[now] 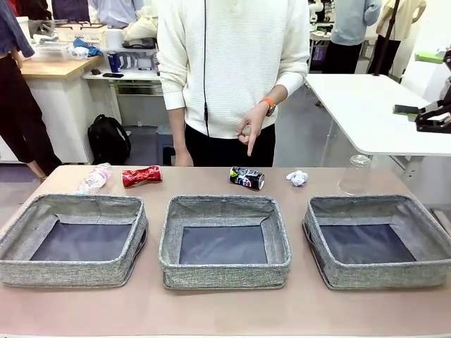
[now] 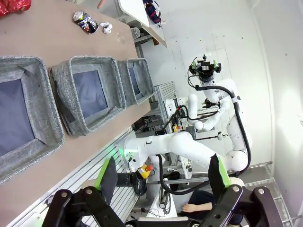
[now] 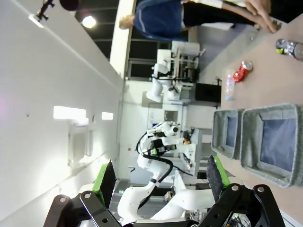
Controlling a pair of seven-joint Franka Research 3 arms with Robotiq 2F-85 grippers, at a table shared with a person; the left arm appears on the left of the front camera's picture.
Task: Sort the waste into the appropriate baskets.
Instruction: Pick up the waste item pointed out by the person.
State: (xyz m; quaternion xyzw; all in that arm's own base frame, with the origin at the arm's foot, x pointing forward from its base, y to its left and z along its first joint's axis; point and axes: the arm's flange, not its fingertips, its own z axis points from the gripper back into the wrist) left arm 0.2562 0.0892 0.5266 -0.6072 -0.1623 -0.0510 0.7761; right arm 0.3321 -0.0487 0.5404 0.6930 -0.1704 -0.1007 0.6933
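Three grey woven baskets stand in a row near me: left (image 1: 67, 271), middle (image 1: 225, 273), right (image 1: 387, 273), all with bare dark bottoms. Behind them the waste lies in a line: a clear plastic bottle (image 1: 94, 178), a crushed red can (image 1: 141, 176), a crushed dark printed can (image 1: 247, 177), a white paper ball (image 1: 297, 178) and a clear cup (image 1: 356, 174). The person's hand (image 1: 250, 130) points down at the dark can. My left gripper (image 2: 162, 164) is open and holds nothing, off the table's near side. My right gripper (image 3: 160, 169) is likewise open, away from the table.
The person stands at the far edge, behind the middle basket. A strip of bare table (image 1: 225, 310) runs in front of the baskets. A white table (image 1: 366, 113) stands at the back right. My right arm's gripper (image 2: 206, 68) is raised well clear of the table.
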